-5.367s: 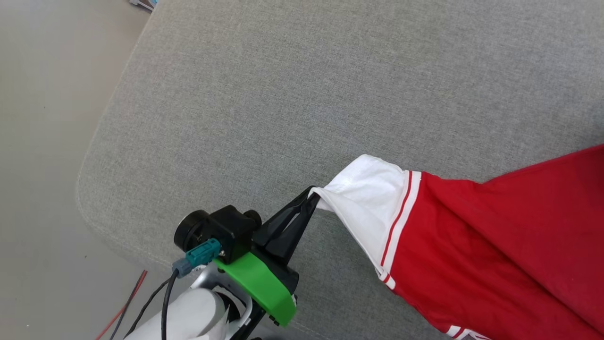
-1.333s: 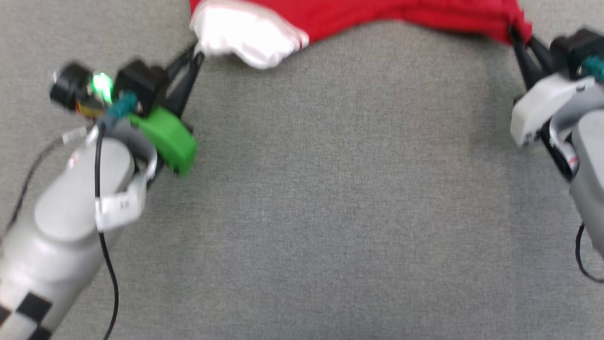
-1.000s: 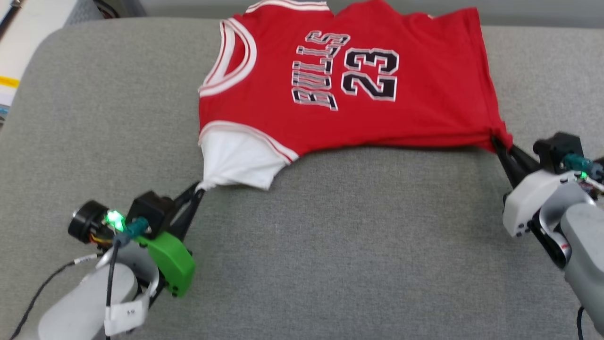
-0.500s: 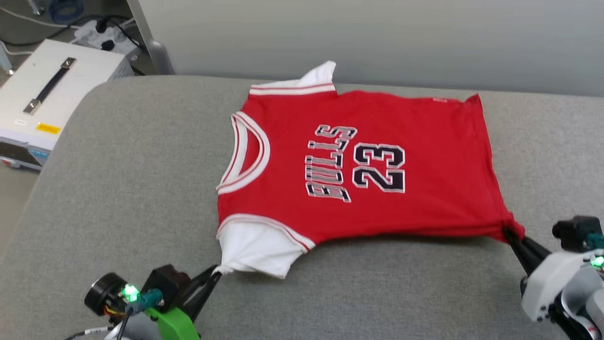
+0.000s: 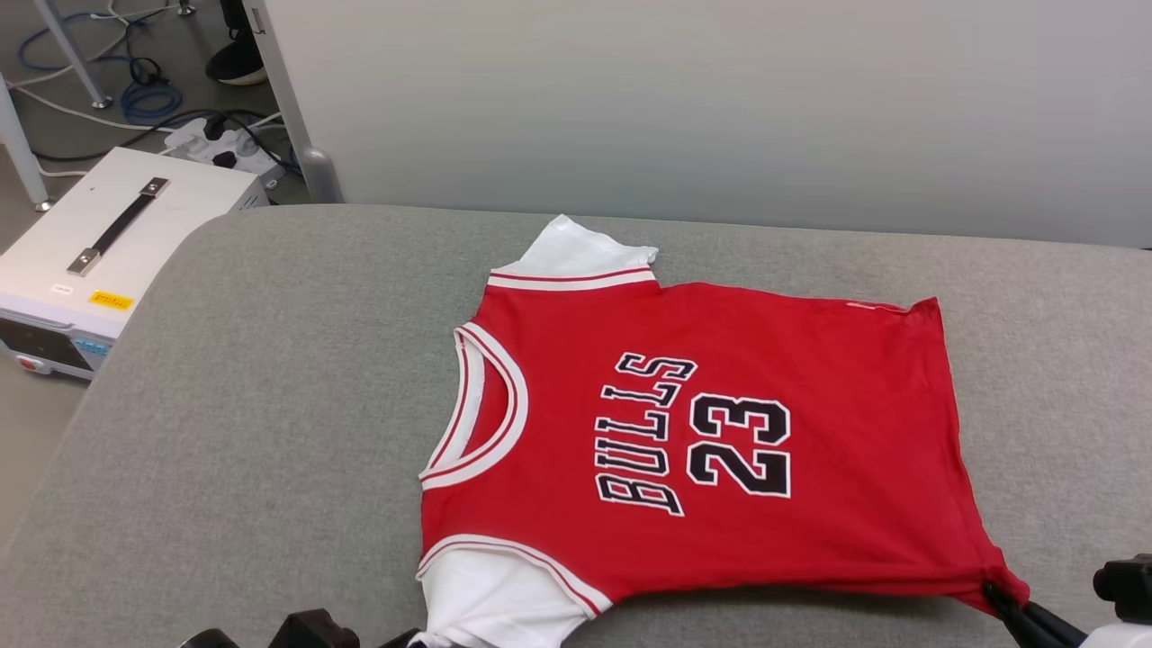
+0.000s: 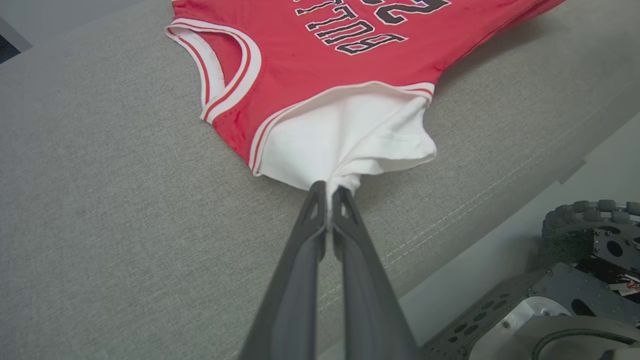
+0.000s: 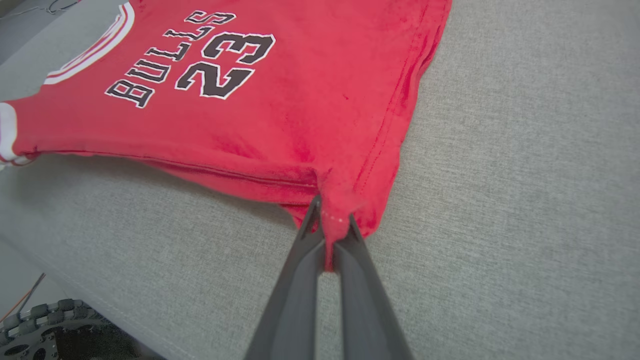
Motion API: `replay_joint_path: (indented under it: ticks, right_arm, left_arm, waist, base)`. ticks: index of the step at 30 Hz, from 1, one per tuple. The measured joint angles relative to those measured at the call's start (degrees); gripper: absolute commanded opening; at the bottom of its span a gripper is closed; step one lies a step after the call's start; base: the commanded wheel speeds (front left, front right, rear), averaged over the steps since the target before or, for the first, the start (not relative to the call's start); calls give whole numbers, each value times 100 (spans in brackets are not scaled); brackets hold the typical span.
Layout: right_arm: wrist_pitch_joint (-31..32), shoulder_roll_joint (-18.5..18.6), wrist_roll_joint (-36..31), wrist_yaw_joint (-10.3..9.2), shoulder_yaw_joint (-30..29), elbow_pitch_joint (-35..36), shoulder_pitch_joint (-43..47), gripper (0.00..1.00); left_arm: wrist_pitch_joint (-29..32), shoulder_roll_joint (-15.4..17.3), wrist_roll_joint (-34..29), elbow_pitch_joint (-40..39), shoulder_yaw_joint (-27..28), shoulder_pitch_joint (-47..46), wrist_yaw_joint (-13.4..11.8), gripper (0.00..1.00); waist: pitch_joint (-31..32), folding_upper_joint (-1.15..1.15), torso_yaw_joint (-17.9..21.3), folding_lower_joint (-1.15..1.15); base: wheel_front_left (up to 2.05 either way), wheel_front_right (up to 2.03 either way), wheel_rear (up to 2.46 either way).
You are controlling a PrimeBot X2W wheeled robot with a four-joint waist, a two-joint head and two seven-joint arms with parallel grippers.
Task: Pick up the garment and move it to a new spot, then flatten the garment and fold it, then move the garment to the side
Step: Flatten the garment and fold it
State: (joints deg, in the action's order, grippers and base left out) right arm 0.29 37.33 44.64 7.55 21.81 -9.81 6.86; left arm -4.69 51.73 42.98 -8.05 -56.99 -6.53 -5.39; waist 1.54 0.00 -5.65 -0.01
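The red garment [image 5: 720,432] lies spread face up on the grey cushion [image 5: 270,405], "BULLS 23" showing, neck to the left and hem to the right. My left gripper [image 6: 329,192] is shut on the tip of the near white sleeve [image 6: 345,140], pulling it to a point. My right gripper [image 7: 330,220] is shut on the near corner of the garment's [image 7: 260,100] red hem. In the head view the right gripper [image 5: 994,592] shows at the bottom right edge and the near sleeve [image 5: 495,603] runs off the bottom edge. The far white sleeve [image 5: 576,252] lies flat near the back.
A pale wall [image 5: 720,99] stands behind the cushion. A white box with a handle [image 5: 99,243] sits on the floor at the left, with cables [image 5: 135,99] beyond it. The cushion's front edge [image 6: 475,210] and my wheeled base [image 6: 580,250] lie just beside the left gripper.
The head camera has tilted up, so the garment sits lower in view and the wall appears. Both grippers keep their hold; the garment now lies spread out flat on the cushion.
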Motion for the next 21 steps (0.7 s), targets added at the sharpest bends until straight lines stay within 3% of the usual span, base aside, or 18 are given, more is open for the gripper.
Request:
replay_joint_path:
  ticks: [10,21]
  right_arm:
    - [252,-97,-323,0,-638,717,121,0]
    - [682,-194,-536,0,-665,888,-679,0]
  left_arm:
    - [-242,-51,42,21,432,-395,-103,0]
    - [141,-129,88,455,754,-1569,297,0]
  waist:
    - [-209,0,134,0]
    - [-765,0,365,0]
  base:
    - [0,0,0]
    - [0,0,0]
